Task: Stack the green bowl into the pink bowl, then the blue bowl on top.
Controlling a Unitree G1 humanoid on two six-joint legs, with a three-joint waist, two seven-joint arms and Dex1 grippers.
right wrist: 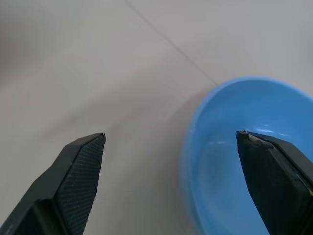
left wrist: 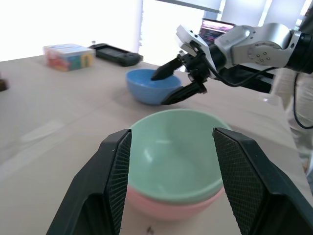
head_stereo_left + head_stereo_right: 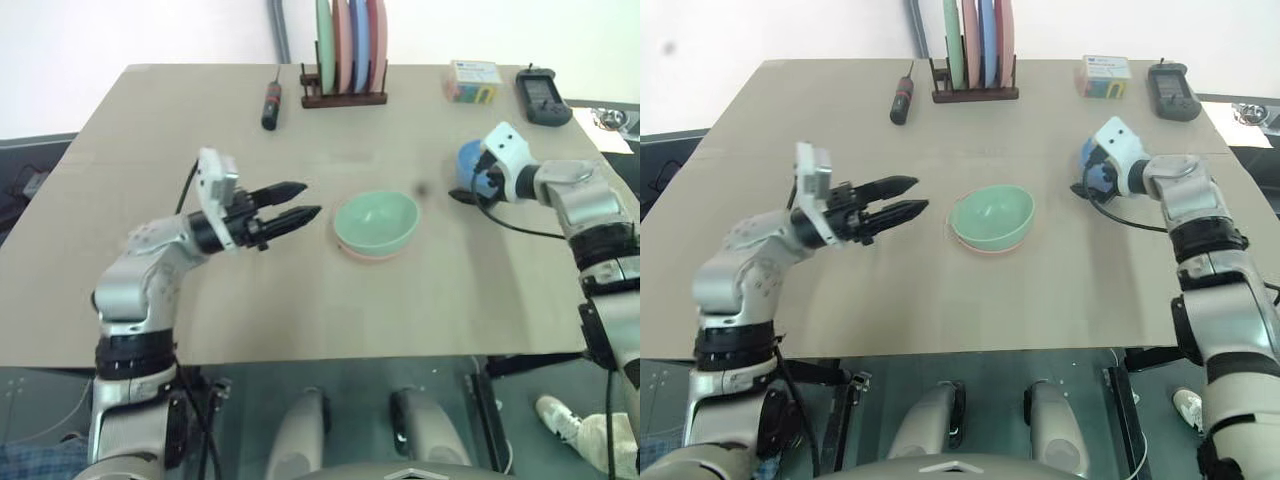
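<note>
Green nested in pink — blue bowl next

At frame centre the green bowl (image 3: 376,222) sits in the pink bowl (image 2: 171,206); the left gripper (image 3: 296,203) hangs released beside them. At right, the right gripper (image 2: 177,84) straddles the blue bowl (image 2: 149,85) rim, spread, unclosed — a shallow pinch could tip it.

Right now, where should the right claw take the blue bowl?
Pinch the rim of the blue bowl, on the side nearest the right claw. The bowl sits upright and open-topped, and the open claw already straddles that wall: one finger inside, one outside.
</note>
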